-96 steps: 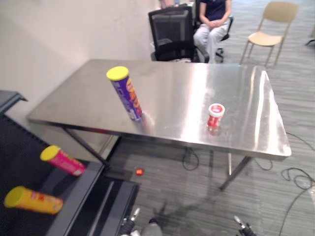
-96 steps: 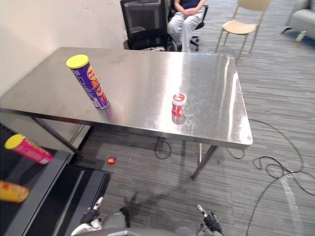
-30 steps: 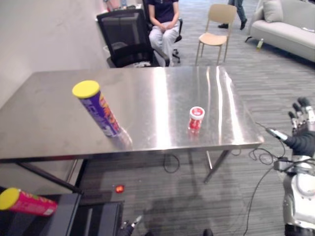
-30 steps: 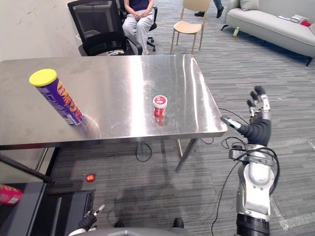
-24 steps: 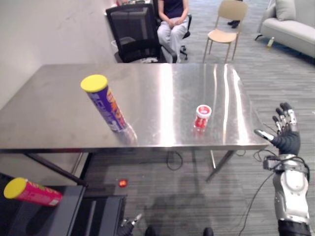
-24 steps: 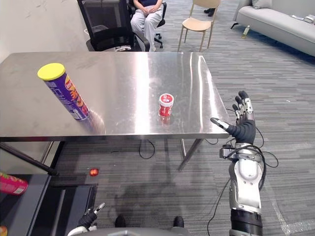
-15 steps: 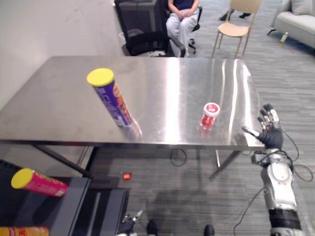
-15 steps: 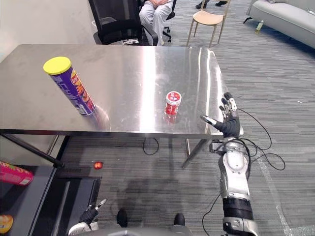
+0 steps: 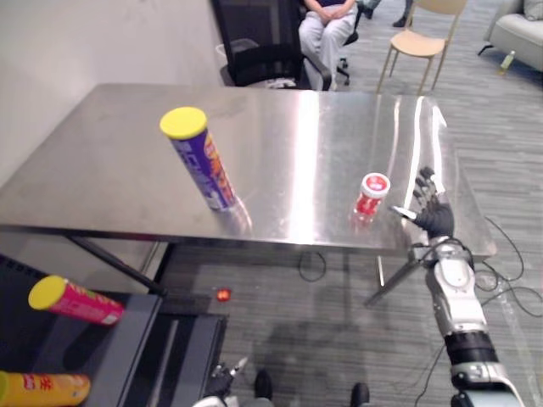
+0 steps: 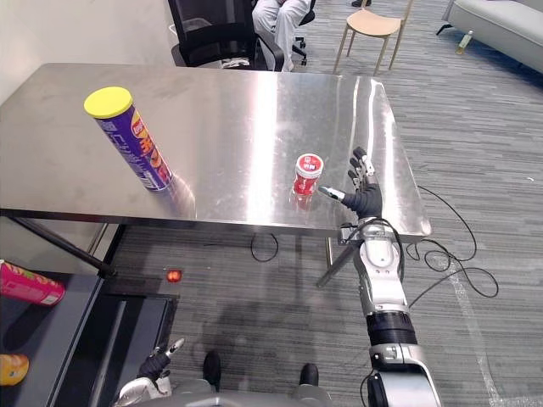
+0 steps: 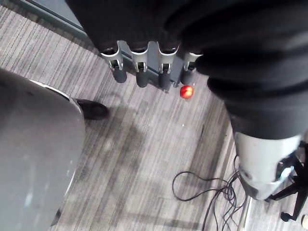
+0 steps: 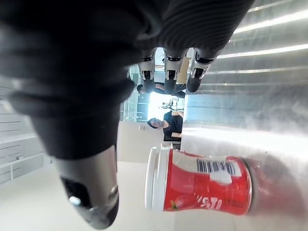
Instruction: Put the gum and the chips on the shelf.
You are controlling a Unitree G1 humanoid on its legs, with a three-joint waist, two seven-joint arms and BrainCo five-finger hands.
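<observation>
Right hand [image 10: 365, 198]: open, fingers [image 12: 166, 73] spread and straight, thumb [image 12: 90, 193] out toward the gum. Holding nothing. It sits over the near right part of the steel table [image 9: 102, 161], just right of the gum tub [image 10: 308, 175]. Thumb tip is close to the tub's lid; I see a small gap in the right wrist view, so no contact.

Gum tub: red body, white lid, upright on the table close to the near edge, right of centre.

Chips can [image 9: 200, 170]: purple, yellow lid, standing on its base on the left half of the table, well apart from the gum and the hand. Neither item is on the shelf yet.

Left hand [image 11: 141, 74]: low by the robot's side over the grey carpet, fingers hanging loose, nothing in it.

Shelf [image 9: 127, 339]: dark unit, near left, below table height. A pink can [image 9: 75, 301] and an orange can [image 9: 42, 388], both yellow-lidded, stand upright on it.

Small red object [image 9: 222, 295] on the floor under the table's near edge.

Far side: black office chair [image 9: 259, 42] against the table, a seated person [image 9: 328, 21] behind it, a tan chair [image 9: 422, 38] further right.
</observation>
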